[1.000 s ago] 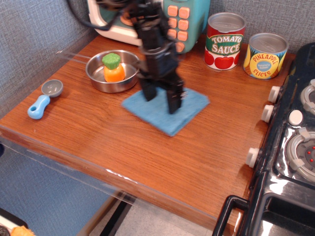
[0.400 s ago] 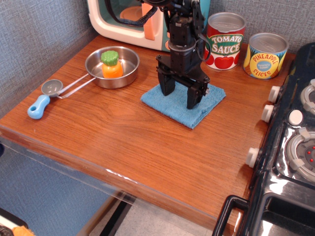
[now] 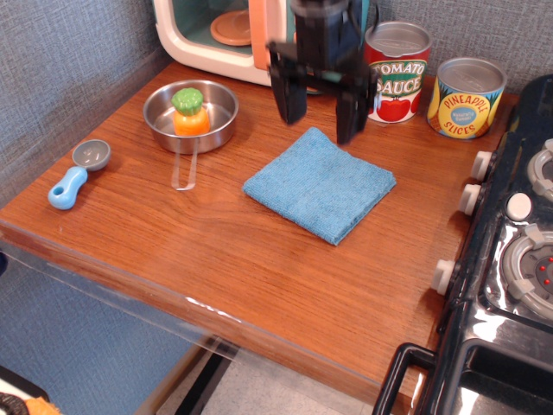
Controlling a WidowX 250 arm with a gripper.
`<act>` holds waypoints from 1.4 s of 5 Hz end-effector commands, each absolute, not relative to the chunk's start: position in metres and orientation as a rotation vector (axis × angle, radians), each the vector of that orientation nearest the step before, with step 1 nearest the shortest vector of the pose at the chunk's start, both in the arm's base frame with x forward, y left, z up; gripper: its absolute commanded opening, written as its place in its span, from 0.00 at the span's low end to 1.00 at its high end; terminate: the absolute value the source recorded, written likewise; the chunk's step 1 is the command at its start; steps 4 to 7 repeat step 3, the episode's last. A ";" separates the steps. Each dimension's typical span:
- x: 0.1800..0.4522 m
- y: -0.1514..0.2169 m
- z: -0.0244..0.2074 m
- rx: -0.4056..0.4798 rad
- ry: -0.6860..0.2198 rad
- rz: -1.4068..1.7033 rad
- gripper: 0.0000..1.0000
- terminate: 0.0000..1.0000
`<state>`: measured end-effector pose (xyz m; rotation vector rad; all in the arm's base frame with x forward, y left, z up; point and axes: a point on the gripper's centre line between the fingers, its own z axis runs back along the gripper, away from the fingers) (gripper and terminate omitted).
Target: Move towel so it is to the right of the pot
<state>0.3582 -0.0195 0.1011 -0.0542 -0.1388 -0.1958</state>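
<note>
The sky-blue folded towel (image 3: 320,183) lies flat on the wooden counter, to the right of the pot. The pot (image 3: 191,117) is a shallow shiny steel pan at the back left; its wire loop handle (image 3: 183,166) points toward the front. An orange and green toy carrot (image 3: 190,113) sits in it. My black gripper (image 3: 320,108) hangs open and empty above the towel's far edge, lifted clear of it.
A tomato sauce can (image 3: 396,72) and a pineapple slices can (image 3: 466,97) stand at the back right. A toy microwave (image 3: 226,36) is behind the pot. A grey scoop with a blue handle (image 3: 76,173) lies at the left. A black stove (image 3: 510,259) borders the right.
My gripper has let go of the towel and risen up and back. The towel lies flat, right of the pot. The pot's handle has swung from pointing left to pointing forward.
</note>
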 end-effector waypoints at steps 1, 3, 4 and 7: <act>0.328 0.003 0.117 -0.032 -0.147 -0.164 1.00 0.00; 0.328 0.003 0.117 -0.032 -0.147 -0.164 1.00 1.00; 0.328 0.003 0.117 -0.032 -0.147 -0.164 1.00 1.00; 0.328 0.003 0.117 -0.032 -0.147 -0.164 1.00 1.00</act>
